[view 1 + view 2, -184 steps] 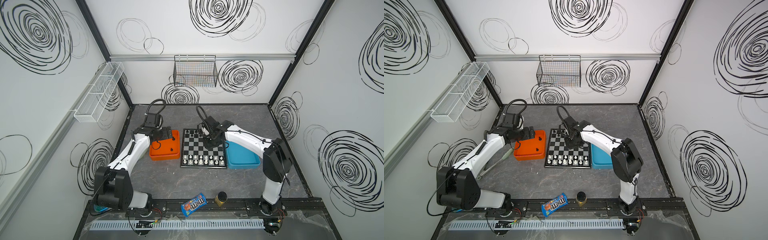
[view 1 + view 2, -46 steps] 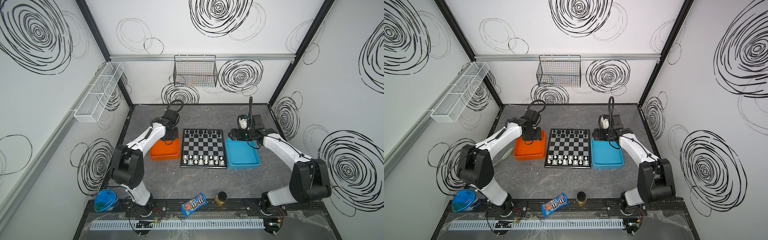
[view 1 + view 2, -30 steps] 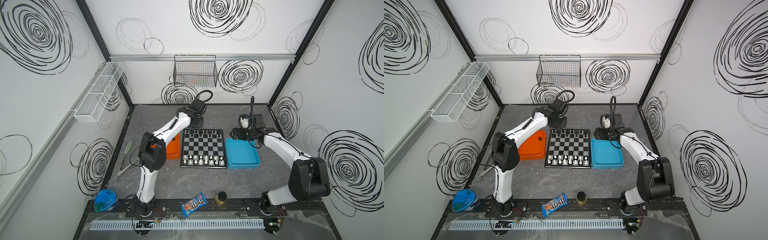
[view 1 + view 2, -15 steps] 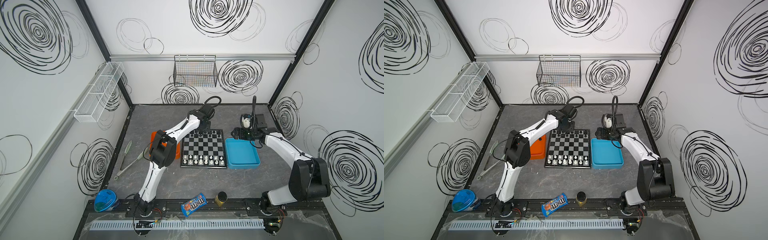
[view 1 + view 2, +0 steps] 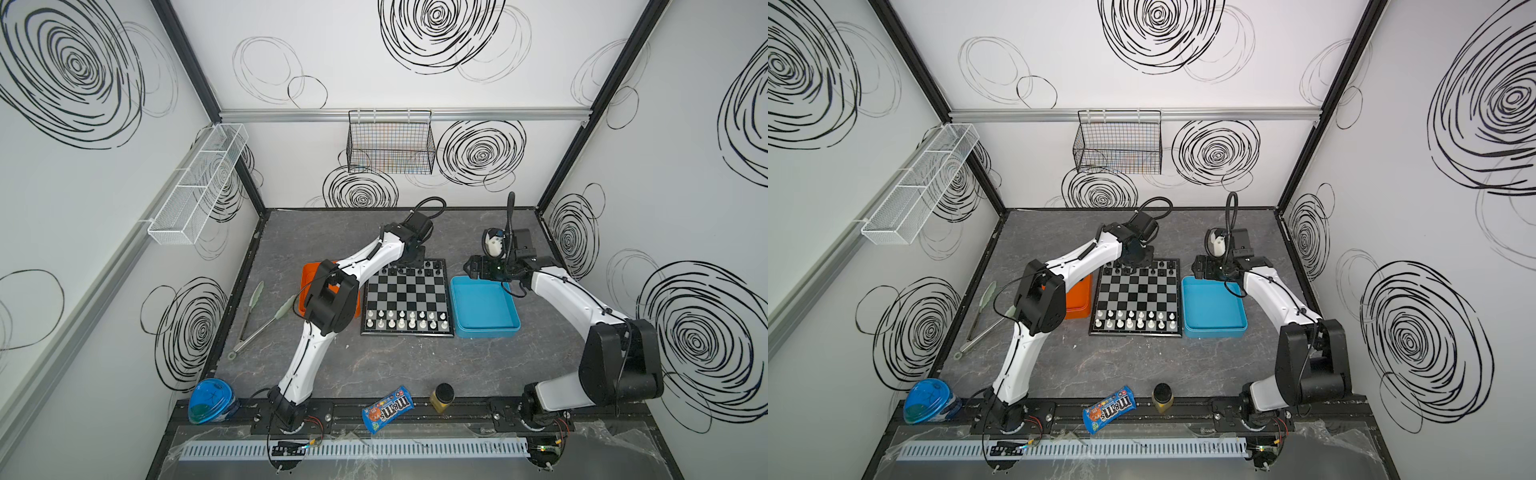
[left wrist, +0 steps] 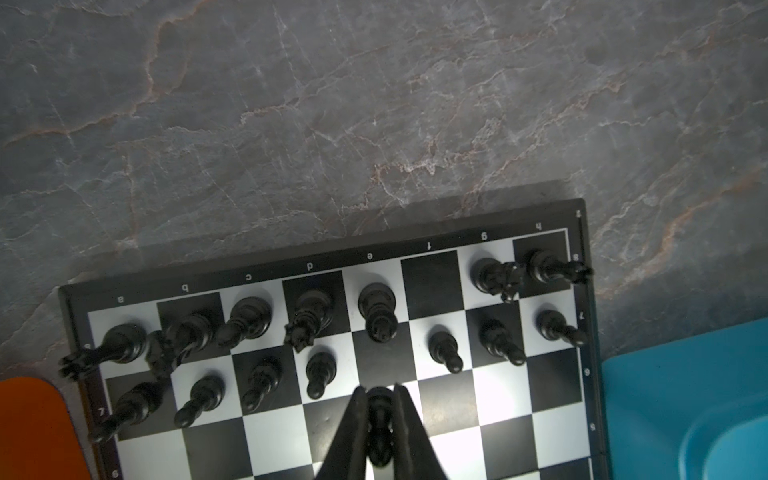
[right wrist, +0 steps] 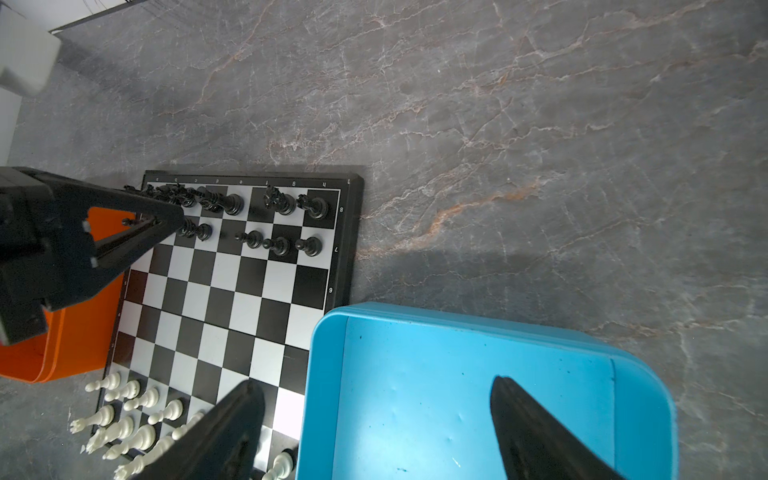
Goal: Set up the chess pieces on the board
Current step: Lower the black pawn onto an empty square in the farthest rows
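pinching black piece [image 6: 380,432] in left gripper [image 6: 380,392] above far rows of board [image 6: 444,399], right gripper [image 7: 374,384] wide open, empty, by far edge of blue tray [image 7: 415,353].

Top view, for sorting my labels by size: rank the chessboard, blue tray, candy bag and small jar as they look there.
Largest to smallest:
1. chessboard
2. blue tray
3. candy bag
4. small jar
No two look alike.

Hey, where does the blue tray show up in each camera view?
Both top views: blue tray just right of the board.
Left wrist: partly cut off, beside the board's h-file edge.
Right wrist: beside the board, under the open right hand.
Shared landmark: the board.
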Controlling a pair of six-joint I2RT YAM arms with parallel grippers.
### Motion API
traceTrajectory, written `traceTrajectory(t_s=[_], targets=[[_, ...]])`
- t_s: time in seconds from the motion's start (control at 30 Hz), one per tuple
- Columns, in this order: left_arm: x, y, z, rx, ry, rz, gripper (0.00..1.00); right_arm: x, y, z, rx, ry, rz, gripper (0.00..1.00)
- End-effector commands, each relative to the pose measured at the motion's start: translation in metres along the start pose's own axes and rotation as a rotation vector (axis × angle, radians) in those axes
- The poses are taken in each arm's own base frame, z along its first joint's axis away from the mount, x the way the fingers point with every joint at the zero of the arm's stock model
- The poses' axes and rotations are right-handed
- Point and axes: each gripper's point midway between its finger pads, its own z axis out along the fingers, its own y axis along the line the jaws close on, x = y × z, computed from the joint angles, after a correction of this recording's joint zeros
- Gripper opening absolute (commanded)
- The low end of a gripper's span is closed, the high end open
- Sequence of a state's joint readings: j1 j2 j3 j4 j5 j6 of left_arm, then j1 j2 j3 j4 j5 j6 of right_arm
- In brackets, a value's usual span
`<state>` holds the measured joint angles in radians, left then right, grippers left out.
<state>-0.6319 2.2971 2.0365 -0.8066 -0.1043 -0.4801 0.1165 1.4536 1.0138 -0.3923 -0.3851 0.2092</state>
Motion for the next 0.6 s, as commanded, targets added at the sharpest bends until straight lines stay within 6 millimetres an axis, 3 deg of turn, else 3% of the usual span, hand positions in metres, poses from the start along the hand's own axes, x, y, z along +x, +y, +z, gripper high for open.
traceTrajectory(t_s=[0.0,0.57], targets=[[-0.0047,-0.0059,0.002,0.014,-0.02,-0.018,0.17,-0.002,-0.0014,-0.0073,0.007,-0.027,-0.014,0.89],[0.0006,-0.0057,0.0094,0.011,-0.009,-0.023,0.2,-0.0006,-0.0014,-0.005,-0.001,-0.025,-0.011,0.89]])
